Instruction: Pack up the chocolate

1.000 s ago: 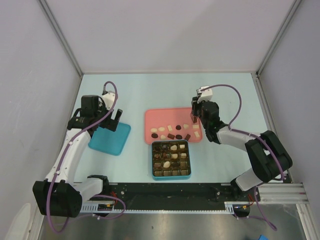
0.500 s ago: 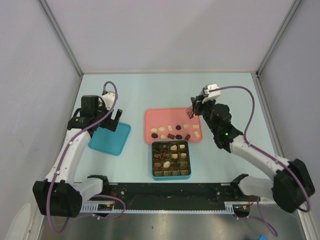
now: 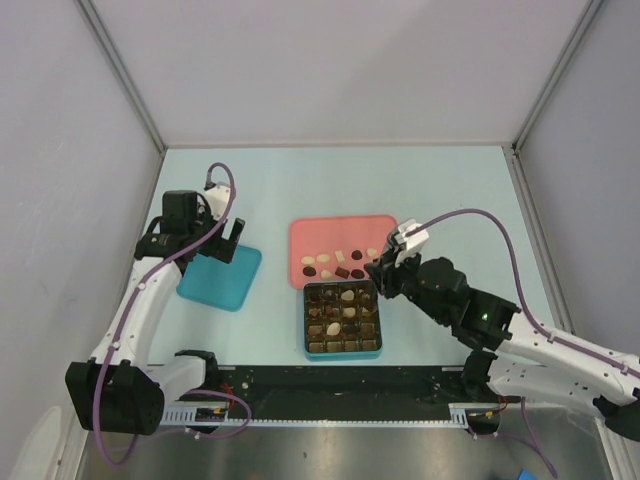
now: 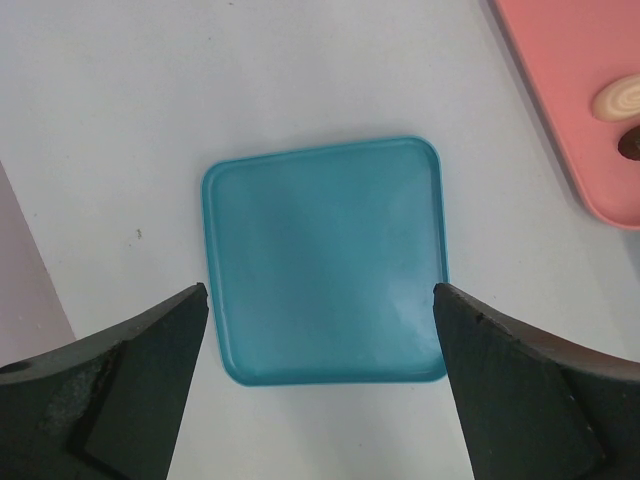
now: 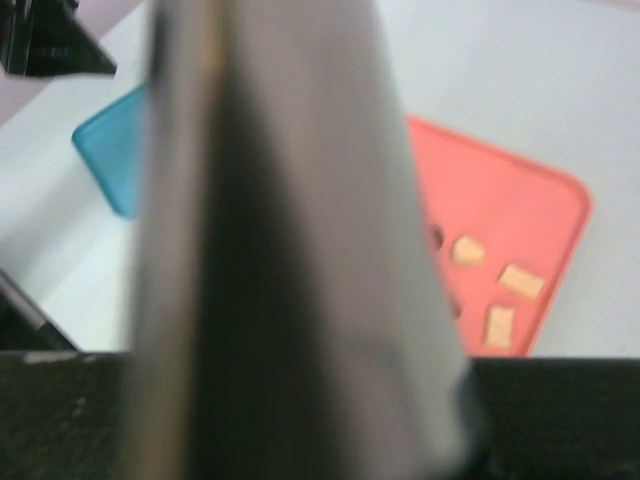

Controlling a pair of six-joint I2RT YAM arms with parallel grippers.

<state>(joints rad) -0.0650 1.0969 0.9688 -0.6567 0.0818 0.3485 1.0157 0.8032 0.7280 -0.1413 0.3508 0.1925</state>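
Chocolates (image 3: pixel 343 271) in pink tray (image 3: pixel 335 232) and teal box (image 3: pixel 343 353), left jaws wide open, empty, over lid (image 4: pixel 325 260), right jaws closed on something

The chocolate (image 3: pixel 341 257) is cream-white, reddish-brown and dark brown. One cream piece (image 4: pixel 622 99) carries a tan swirl. The tray (image 3: pixel 340 230) beneath it is salmon pink. The box (image 3: pixel 343 353) is teal outside, with a gold-brown grid inside. The square lid (image 3: pixel 220 277) is plain teal. The table (image 3: pixel 300 180) is pale mint. The arms (image 3: pixel 140 305) are white with black joints and purple cables (image 3: pixel 465 212).
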